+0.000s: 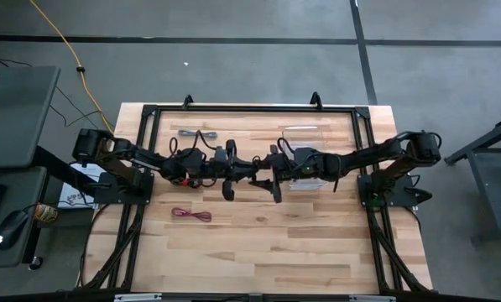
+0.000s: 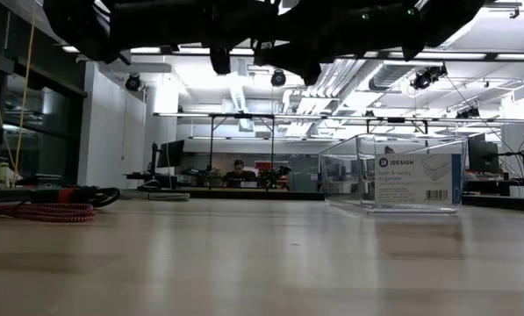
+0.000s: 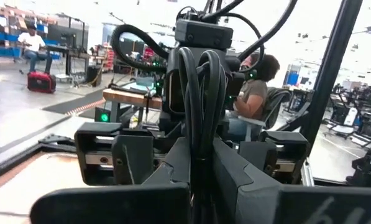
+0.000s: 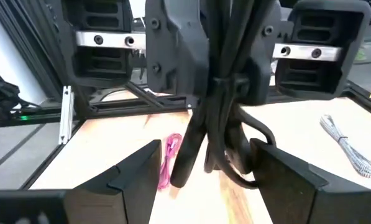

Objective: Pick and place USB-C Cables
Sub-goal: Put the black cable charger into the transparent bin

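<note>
From above, both grippers are seen meeting mid-table, the left gripper (image 1: pixel 243 172) clamped on the black cable (image 1: pixel 254 168), the magenta-red cable (image 1: pixel 191 216) lying near, the grey cable (image 1: pixel 197 134) behind; in the right wrist view, the right gripper (image 4: pixel 204 165) stands open.

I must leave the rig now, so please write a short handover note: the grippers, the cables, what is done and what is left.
Left gripper: above mid-table, shut on the black cable, which hangs in the air.
Right gripper: facing it, open, with one finger on each side of the cable.
Grey cable and magenta cable: on the table, on the left arm's side.
Black-and-red cable: behind the magenta one, mostly under the left arm.
Box: no cable seen in it.
Done: black cable lifted.
Left: placing all four.
</note>
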Action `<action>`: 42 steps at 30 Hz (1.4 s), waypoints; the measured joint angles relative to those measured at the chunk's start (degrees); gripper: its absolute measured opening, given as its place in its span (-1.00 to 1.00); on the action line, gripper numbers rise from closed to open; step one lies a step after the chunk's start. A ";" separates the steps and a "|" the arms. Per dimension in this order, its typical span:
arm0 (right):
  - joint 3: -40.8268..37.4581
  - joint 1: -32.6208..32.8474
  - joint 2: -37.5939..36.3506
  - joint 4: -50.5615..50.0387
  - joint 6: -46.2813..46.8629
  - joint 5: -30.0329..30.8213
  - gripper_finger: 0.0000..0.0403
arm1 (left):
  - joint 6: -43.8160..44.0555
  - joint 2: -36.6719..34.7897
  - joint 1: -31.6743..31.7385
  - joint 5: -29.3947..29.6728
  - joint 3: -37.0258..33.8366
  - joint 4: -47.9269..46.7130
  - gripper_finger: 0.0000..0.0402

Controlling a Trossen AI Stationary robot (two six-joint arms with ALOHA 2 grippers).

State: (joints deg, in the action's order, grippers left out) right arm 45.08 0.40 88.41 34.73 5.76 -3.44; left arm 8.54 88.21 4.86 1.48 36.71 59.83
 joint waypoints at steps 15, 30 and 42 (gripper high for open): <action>-0.13 0.36 -12.10 -18.61 -5.09 6.64 0.17 | -4.78 -3.75 1.45 -0.64 0.22 -11.94 -0.96; -6.37 -1.19 -8.23 1.26 -7.73 6.26 0.17 | -7.26 -4.20 1.86 1.11 0.11 -17.02 -0.96; -7.41 -2.36 -7.27 11.13 -5.78 1.41 0.17 | -5.67 -0.81 1.86 1.09 0.12 -11.62 -0.96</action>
State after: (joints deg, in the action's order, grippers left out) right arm 37.67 -1.96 81.14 45.86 -0.02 -2.03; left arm 2.86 87.40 6.72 2.57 36.83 48.21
